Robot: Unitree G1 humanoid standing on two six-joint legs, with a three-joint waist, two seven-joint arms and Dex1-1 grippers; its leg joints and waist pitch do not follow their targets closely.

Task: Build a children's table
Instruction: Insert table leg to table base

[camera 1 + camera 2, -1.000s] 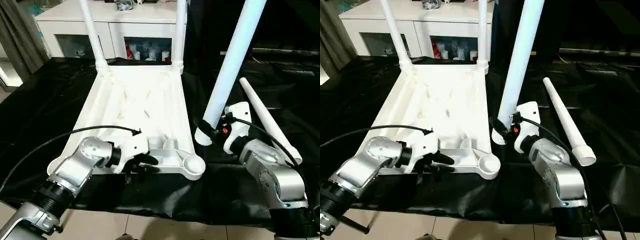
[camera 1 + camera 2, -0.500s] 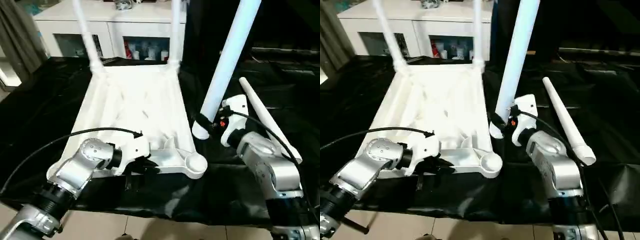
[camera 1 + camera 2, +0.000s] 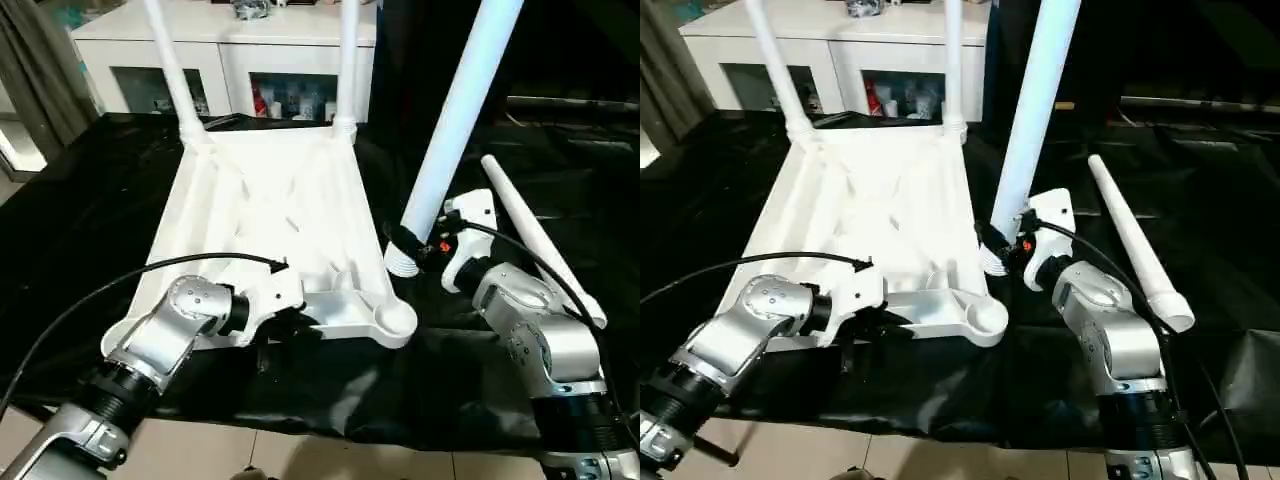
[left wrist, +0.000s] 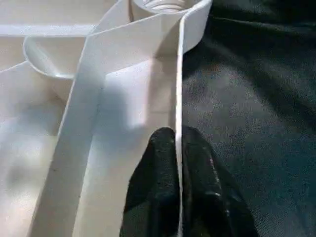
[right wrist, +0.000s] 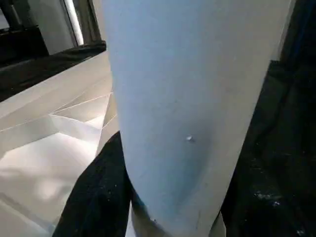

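On the black sheet, the tabletop (image 3: 270, 200) lies underside up, two legs already standing in its far sockets. Your left gripper (image 4: 177, 148) pinches the near rim, forearm low and reaching in from the left. Your right gripper (image 3: 408, 243) clamps the third leg (image 3: 455, 120) near its lower end, upright, just beside the empty near socket (image 3: 392, 320). Next: swing that end over the socket, push down. A fourth leg (image 3: 540, 240) lies to the right.

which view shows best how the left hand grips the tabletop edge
The left wrist view: its two black fingers sit pinched either side of the thin wall of the tabletop. In the eye views the left hand reaches the tabletop's near rim, the pinch mostly hidden. The right wrist view shows tabletop ribs beside the held leg.
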